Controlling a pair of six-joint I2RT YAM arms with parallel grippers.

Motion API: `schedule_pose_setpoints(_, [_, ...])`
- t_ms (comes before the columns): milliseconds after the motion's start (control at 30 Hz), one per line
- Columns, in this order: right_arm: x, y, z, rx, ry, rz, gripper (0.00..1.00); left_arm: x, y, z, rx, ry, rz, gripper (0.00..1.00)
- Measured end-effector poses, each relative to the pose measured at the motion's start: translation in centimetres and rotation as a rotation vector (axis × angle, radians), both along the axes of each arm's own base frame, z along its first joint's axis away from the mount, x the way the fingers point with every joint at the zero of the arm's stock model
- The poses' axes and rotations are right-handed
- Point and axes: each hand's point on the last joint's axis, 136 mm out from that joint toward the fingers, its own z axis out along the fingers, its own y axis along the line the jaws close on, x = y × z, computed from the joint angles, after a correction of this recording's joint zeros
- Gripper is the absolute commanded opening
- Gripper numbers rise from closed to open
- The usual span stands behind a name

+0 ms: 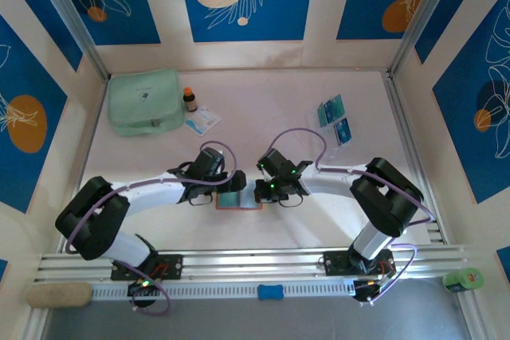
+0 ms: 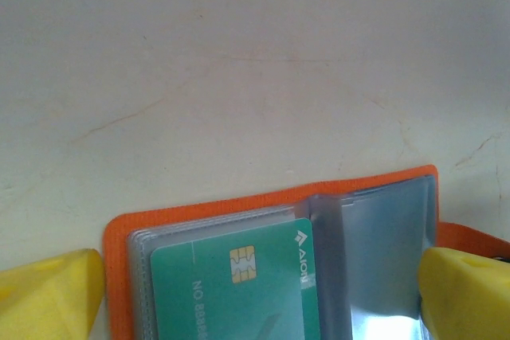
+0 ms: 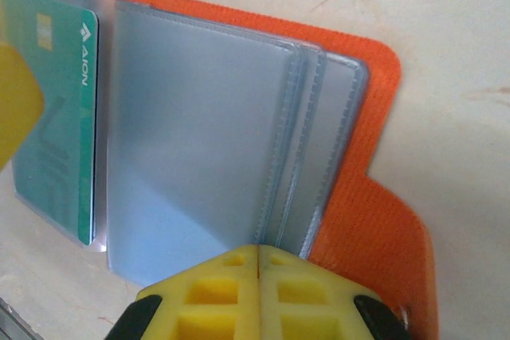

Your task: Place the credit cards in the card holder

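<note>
Where the left gripper (image 2: 256, 296) and right gripper (image 3: 259, 292) meet: the card holder (image 1: 239, 201) lies open on the table (image 1: 319, 220), clear sleeves up.
Left jaws: spread wide, one finger either side of the holder, gripping nothing.
Right jaws: closed, tips at the sleeves' near edge; pinching one or not, cannot tell.
Inside: a green card (image 2: 231, 284) sits in the left-side sleeve.
Farther right: two loose credit cards (image 1: 335, 120), well apart from both grippers.

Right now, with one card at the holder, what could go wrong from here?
1. The shut right tool sits at the edge of the clear sleeves of the card holder; a slip could let them flop over the green card.
2. The open left tool straddles that card; pulling away might drag it out.
</note>
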Motion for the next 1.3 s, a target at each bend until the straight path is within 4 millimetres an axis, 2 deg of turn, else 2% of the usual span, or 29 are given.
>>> schedule_pose_setpoints(333, [0.0,0.2,0.0,0.018,-0.002,0.003,0.00,-0.1,-0.2,0.4,0.003,-0.003,0.002,1.00])
schedule_pose_setpoints(500, [0.0,0.2,0.0,0.022,-0.002,0.003,0.00,0.4,-0.9,3.1,-0.087,-0.051,0.029,1.00])
schedule_pose_setpoints(667, [0.0,0.2,0.0,0.022,-0.002,0.003,0.00,0.9,-2.7,6.4,-0.246,-0.109,0.038,1.00])
schedule_pose_setpoints(867, [0.0,0.2,0.0,0.021,-0.002,0.004,0.00,0.0,-5.0,7.7,-0.370,-0.107,0.013,1.00])
schedule_pose_setpoints(1000, [0.0,-0.1,0.1,0.014,0.005,-0.001,0.00,-0.1,-5.8,8.3,-0.419,-0.113,0.009,1.00])
schedule_pose_setpoints(1100, [-0.3,-1.1,0.9,0.001,0.014,-0.011,0.01,-0.1,-6.1,8.6,-0.441,-0.116,0.013,1.00])
schedule_pose_setpoints(1233, [0.5,-2.3,3.9,0.038,-0.026,-0.048,0.03,0.0,-6.2,8.6,-0.456,-0.120,0.017,1.00])
schedule_pose_setpoints(1300, [1.1,-3.1,5.1,0.055,-0.046,-0.078,0.10,0.0,-6.3,8.6,-0.463,-0.117,0.019,1.00])
